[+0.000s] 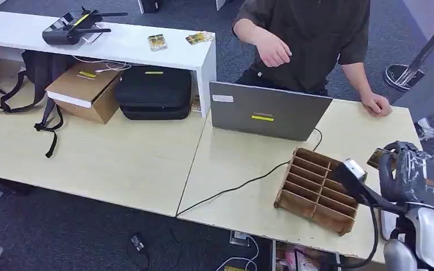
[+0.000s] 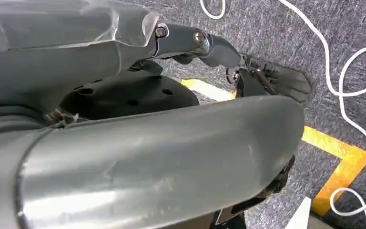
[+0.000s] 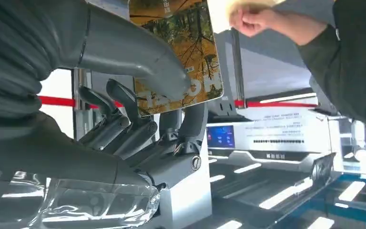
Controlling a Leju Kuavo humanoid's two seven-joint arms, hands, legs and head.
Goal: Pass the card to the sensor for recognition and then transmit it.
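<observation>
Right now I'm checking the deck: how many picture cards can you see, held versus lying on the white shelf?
Held in the right hand, orange forest-print picture card: 1
Lying on the white shelf: 2
Total: 3

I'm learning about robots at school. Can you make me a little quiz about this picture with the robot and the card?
1. True or false: the right hand holds a card.
2. What stands between the person and the wooden organizer? A) a laptop B) a bucket C) a lamp
3. Fill in: the card shows orange ____.

Key: 1 true, the thumb presses it against a finger. 2 A, the grey laptop. 3 trees.
</observation>
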